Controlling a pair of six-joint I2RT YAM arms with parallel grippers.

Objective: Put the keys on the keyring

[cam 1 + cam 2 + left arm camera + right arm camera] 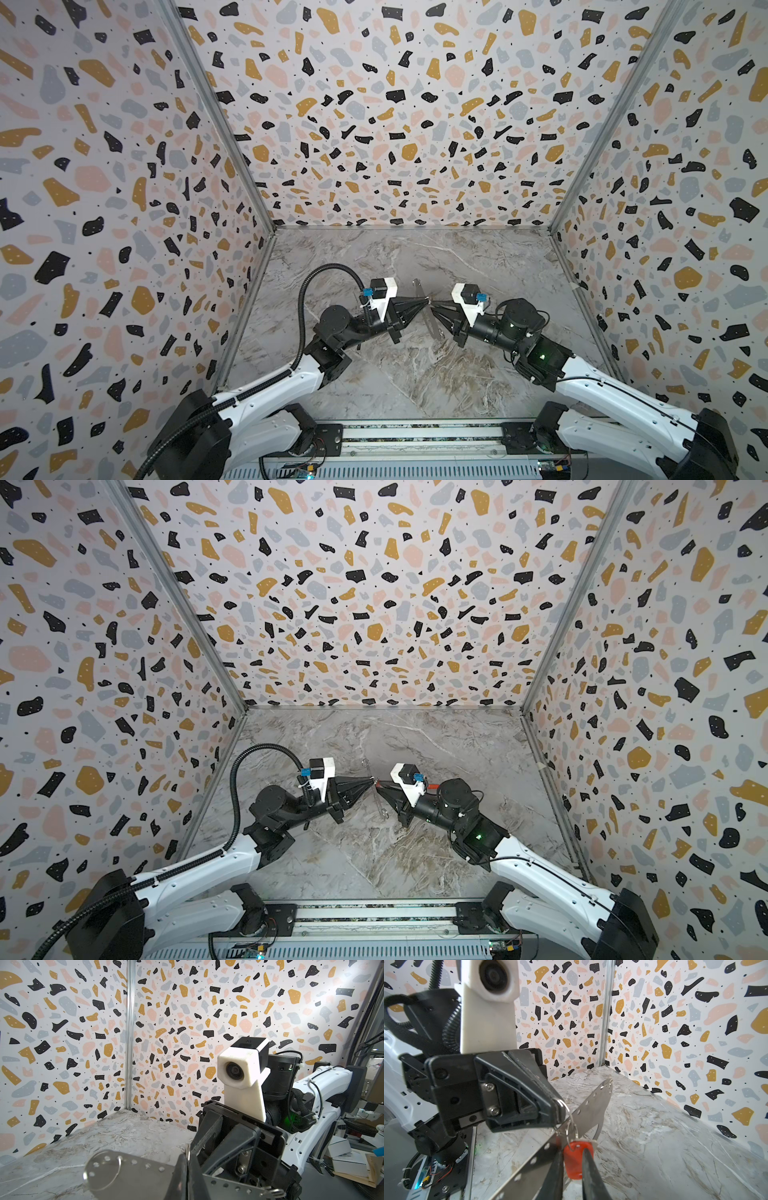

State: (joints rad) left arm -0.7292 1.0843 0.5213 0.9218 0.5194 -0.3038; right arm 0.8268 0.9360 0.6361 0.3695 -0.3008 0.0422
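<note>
**A:** The left gripper point(426, 302), how does it stand?

**B:** Its jaws are closed tight and its tips pinch the keyring point(593, 1103), the flat grey strip with a row of small holes. It holds the strip up over the middle of the marble tabletop point(415, 374). One end points far, the other near.

**A:** And the right gripper point(574, 1148)?

**B:** It is open only a crack. Its two fingers stand slightly apart at one key's red tag point(379, 785). It comes in from the right and meets the left gripper almost tip to tip.

**A:** Is that key on the keyring?

**B:** I cannot tell. The tag sits just beside the strip's right edge. The small wire ring point(566, 1132) on the tag overlaps that edge, close under the left gripper's tips. The key's metal blade is hidden between the fingers.
</note>
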